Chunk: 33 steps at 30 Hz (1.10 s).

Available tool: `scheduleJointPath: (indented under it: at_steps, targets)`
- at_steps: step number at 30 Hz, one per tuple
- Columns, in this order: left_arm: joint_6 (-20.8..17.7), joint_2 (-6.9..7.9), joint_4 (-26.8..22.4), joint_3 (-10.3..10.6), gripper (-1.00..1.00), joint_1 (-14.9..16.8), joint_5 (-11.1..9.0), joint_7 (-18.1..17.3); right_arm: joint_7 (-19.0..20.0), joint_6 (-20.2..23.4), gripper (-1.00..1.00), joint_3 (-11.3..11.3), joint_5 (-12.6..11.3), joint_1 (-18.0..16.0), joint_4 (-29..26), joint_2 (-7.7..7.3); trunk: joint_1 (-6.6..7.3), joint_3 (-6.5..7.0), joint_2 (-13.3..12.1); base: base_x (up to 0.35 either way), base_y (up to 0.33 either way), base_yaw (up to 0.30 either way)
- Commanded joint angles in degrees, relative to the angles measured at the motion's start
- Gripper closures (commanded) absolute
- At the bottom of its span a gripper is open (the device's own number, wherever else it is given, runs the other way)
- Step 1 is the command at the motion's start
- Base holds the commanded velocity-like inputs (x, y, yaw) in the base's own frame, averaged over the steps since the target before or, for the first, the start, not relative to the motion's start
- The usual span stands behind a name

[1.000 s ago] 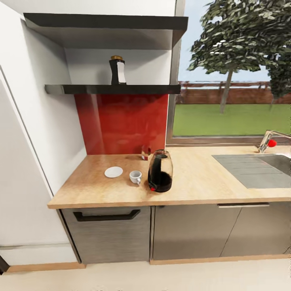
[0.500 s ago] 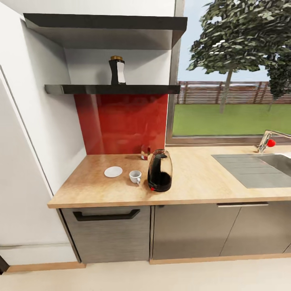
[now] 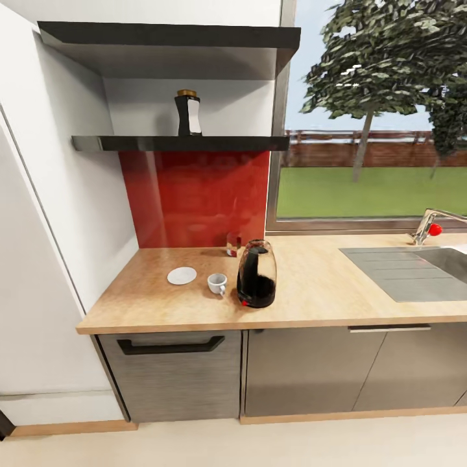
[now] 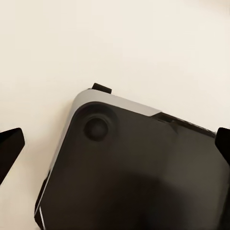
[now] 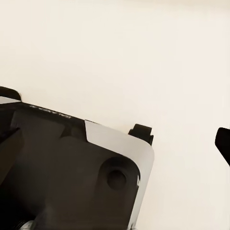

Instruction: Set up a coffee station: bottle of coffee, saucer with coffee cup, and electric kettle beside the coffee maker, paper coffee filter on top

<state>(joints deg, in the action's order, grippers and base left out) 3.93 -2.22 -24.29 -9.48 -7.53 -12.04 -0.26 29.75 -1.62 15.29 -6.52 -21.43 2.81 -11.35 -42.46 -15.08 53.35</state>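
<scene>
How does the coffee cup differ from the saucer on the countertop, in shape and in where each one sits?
The coffee cup stands taller and has a handle; the saucer is a flat round plate and is wider. The cup sits close beside the electric kettle, while the saucer lies farther from the kettle, toward the wall. They are apart: the cup is not on the saucer. Both are white and rest on the countertop.

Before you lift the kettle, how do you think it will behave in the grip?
The kettle looks like a glass dome, so it is probably smooth, slippery and fragile. Dark liquid seems to fill part of it, so it may be heavy and slosh. It stands tall on a narrower base, close to the cup, so a push could tip it.
</scene>
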Motion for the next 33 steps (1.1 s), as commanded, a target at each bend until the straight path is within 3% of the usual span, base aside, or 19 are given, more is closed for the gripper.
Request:
scheduleJointPath:
  at_steps: [1, 6, 7, 8, 12, 13, 17, 19, 27, 31, 33]
  targets:
    - [-0.3, 0.31, -0.4, 0.0, -1.00, -0.4, -0.6, -0.4, 0.2, -0.3, -1.00, 0.4, -0.6, 0.2, 0.1, -0.08, -0.01, -0.06, 0.1, 0.000, 0.000, 0.000]
    - [-1.9, 0.91, -2.0, 0.3, -1.00, -2.0, -0.6, -2.0, 0.2, -0.5, -1.00, 0.3, -0.5, 1.9, 0.0, -0.23, -0.01, -0.06, 0.1, 0.000, 0.000, 0.000]
    - [-25.3, 0.87, -37.8, 0.4, -1.00, -3.7, -0.6, -5.1, 0.2, -0.5, -1.00, 0.3, -0.5, 5.7, 0.0, -0.23, -0.01, -0.06, 0.1, 0.000, 0.000, 0.000]
    - [-28.1, 0.76, -42.2, 0.9, -1.00, -3.8, -0.6, -6.5, 0.1, -0.6, -1.00, 0.3, -0.5, 5.8, 0.0, -0.24, -0.01, -0.06, 0.1, 0.000, 0.000, 0.000]
    - [-34.2, 0.62, -52.2, 3.8, -1.00, -3.8, -0.7, -11.4, -0.4, -0.6, -1.00, 0.3, -0.5, 6.0, 0.0, -0.25, -0.01, -0.06, 0.1, 0.000, 0.000, 0.000]
    - [-36.5, 0.25, -57.1, 5.0, -1.00, -3.9, -0.7, -15.1, -0.9, -0.6, -1.00, 0.3, -0.5, 6.0, 0.0, -0.25, -0.01, -0.06, 0.1, 0.000, 0.000, 0.000]
    - [-38.1, -1.63, -61.8, 6.0, -1.00, -3.7, -0.7, -21.1, -1.4, -0.6, -1.00, 0.3, -0.5, 6.0, 0.0, -0.25, -0.01, -0.06, 0.1, 0.000, 0.000, 0.000]
    - [-39.5, -3.03, -63.2, 6.4, -1.00, -1.3, -0.7, -25.0, -1.5, -0.6, -1.00, 0.3, -0.5, 6.0, 0.0, -0.25, -0.01, -0.06, 0.1, 0.000, 0.000, 0.000]
    - [-48.2, -6.45, -64.0, 6.8, -1.00, 7.4, -0.7, -29.6, -1.6, -0.6, -1.00, 0.3, -0.5, 6.0, 0.0, -0.25, -0.01, -0.06, 0.1, 0.000, 0.000, 0.000]
    - [-51.6, -7.48, -64.1, 6.9, -1.00, 14.5, -0.8, -30.3, -1.6, -0.6, -1.00, 0.3, -0.5, 6.1, 0.0, -0.25, -0.01, -0.06, 0.1, 0.000, 0.000, 0.000]
    - [-55.6, -7.78, -64.1, 7.0, -1.00, 22.5, -0.8, -30.5, -1.6, -0.6, -1.00, 0.3, -0.5, 6.1, 0.0, -0.25, -0.01, -0.06, 0.1, 0.000, 0.000, 0.000]
